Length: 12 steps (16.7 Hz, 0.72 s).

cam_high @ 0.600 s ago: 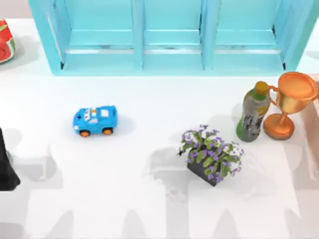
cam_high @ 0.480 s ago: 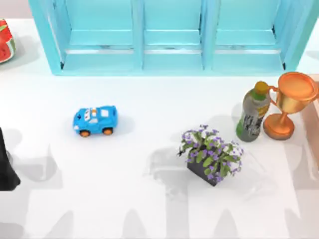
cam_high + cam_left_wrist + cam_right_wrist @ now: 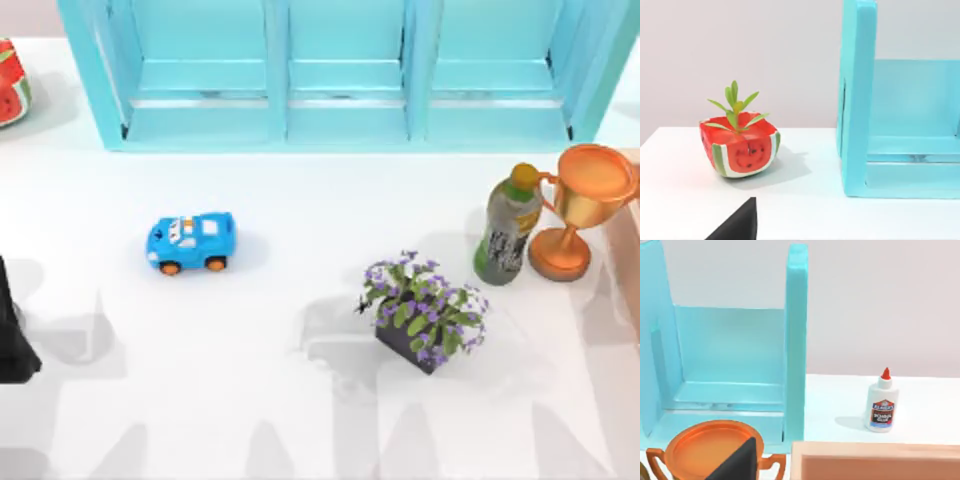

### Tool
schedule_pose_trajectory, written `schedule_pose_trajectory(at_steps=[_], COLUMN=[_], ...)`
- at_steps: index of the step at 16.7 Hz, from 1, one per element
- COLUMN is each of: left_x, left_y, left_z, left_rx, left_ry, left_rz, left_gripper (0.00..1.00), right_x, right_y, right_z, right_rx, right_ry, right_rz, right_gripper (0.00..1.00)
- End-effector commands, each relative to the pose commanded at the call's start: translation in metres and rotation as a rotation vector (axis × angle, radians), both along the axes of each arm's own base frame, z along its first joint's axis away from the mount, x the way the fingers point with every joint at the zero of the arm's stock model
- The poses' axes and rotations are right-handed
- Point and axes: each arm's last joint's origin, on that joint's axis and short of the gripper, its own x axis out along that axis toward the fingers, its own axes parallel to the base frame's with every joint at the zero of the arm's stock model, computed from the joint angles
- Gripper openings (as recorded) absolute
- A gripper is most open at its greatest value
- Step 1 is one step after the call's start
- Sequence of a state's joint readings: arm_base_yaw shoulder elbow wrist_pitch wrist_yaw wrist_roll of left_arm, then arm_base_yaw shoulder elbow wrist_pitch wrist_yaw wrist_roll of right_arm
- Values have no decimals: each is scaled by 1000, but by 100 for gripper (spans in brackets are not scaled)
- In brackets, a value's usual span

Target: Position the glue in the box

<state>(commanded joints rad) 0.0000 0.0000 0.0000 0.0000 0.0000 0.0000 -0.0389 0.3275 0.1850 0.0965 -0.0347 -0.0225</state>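
Glue bottle [image 3: 882, 402] stood upright on the white tabletop [image 3: 300, 400], far right, just beyond the peach box [image 3: 875, 460] and right of the blue shelf [image 3: 345, 75]. Left arm [image 3: 12, 335] parked at the left edge; could not tell either pincer's opening or hold.

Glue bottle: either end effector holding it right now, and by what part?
Nothing is held. The white glue bottle with the red cap stands alone on the white table, beside the turquoise shelf unit, untouched.
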Motion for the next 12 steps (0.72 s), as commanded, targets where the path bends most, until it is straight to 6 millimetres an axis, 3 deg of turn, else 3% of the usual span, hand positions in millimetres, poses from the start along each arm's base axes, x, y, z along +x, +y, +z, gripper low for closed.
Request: schedule_pose_trajectory(at_steps=[3,7,9,12], left_x=[0,0,0,0], left_y=[0,0,0,0], left_z=[0,0,0,0], left_rx=[0,0,0,0], left_ry=[0,0,0,0], left_rz=[0,0,0,0], left_gripper=[100,100,100,100], right_x=[28,92,132,192], right_y=[-4,-16,-25,-40], right_z=[27,48,46,24], right_rx=[-13,-24,-26,-24], right_ry=[40,118,165,243], right_rz=[-5,-12,-14,-14], right_gripper=[100,100,100,100])
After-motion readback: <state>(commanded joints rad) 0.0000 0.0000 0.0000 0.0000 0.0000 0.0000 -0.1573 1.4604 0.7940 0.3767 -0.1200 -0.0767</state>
